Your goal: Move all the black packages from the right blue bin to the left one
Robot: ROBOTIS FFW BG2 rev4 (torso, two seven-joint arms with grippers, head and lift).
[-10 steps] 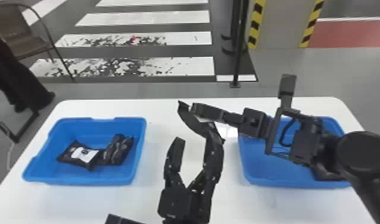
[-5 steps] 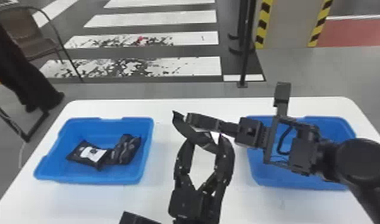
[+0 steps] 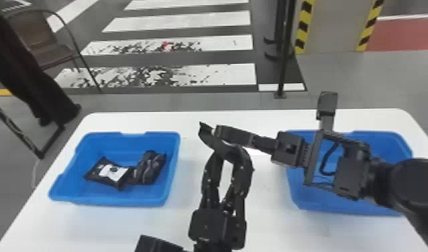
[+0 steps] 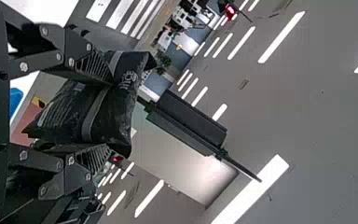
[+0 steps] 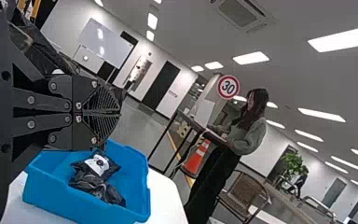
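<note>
Left wrist view | left jaws [image 3: 227,152] part-open, gripping black package [image 4: 114,109] | right jaws [image 3: 218,131] closed

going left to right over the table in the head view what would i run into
left blue bin (inside it: white-labelled black package, then darker black package) → left tool → right blue bin

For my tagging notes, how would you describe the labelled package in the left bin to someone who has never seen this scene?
On the white table, find the left blue bin. Inside, look for the black package lying farther left. Its upward-facing white label sets it apart from the darker package beside it.
</note>
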